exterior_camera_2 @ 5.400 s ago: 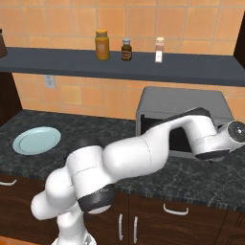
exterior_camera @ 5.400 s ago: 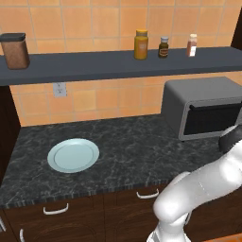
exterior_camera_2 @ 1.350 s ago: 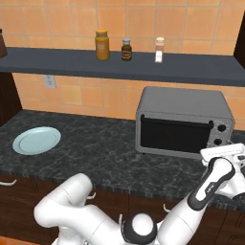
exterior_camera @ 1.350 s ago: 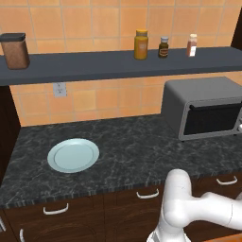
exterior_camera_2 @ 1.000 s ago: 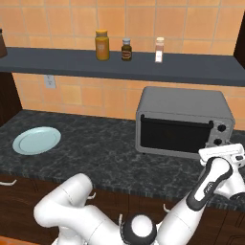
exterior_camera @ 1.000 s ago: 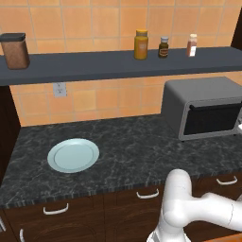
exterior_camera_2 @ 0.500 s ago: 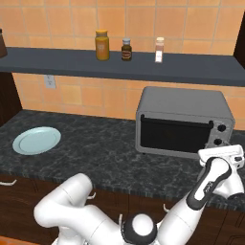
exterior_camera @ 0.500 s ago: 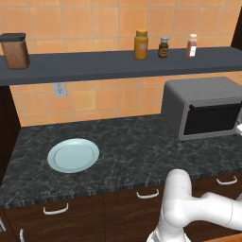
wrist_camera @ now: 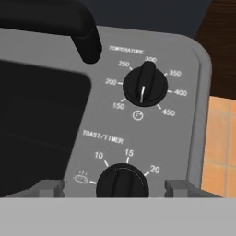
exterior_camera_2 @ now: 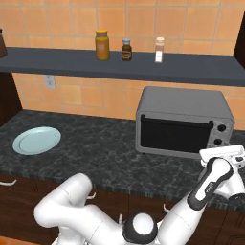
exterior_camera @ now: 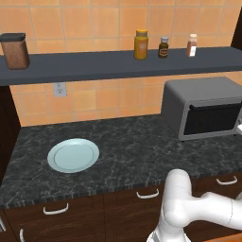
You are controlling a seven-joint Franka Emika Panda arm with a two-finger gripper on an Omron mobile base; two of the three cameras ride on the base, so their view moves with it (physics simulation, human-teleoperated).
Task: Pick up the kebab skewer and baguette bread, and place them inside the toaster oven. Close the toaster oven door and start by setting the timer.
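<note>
Item: pincer (wrist_camera: 114, 188), seen in the hand view squarely before the control panel of the toaster oven (exterior_camera_2: 181, 122). Jaws parted, nothing held; grey fingertips (wrist_camera: 47, 188) straddling the timer knob (wrist_camera: 121, 183), one on each side, apart from it.

Directly ahead: timer knob, marked 10, 15, 20. Above it: temperature knob (wrist_camera: 144, 85). Up and to the left: dark glass of the toaster oven door (wrist_camera: 37, 129), closed, with black handle bar (wrist_camera: 60, 25) along its top.

In the right base view: pincer (exterior_camera_2: 223, 157) at the right front corner of the oven, above the worktop (exterior_camera_2: 95, 143). Far off to the left: pale blue plate (exterior_camera_2: 36, 139), bare. Skewer and baguette presumably inside the oven, hidden behind dark glass; cannot tell.

Overhead: shelf (exterior_camera_2: 119, 64) with three jars.

Step in hand, as judged: closing on the timer knob, then turning.

Risks:
- Off-centre closing, one fingertip landing first, knob slipping on the turn.
- Closing too far forward or too shallow, catching only the knob's rim.
- Upward drift, seizing the temperature knob instead.
- Turn too short, timer not started.
</note>
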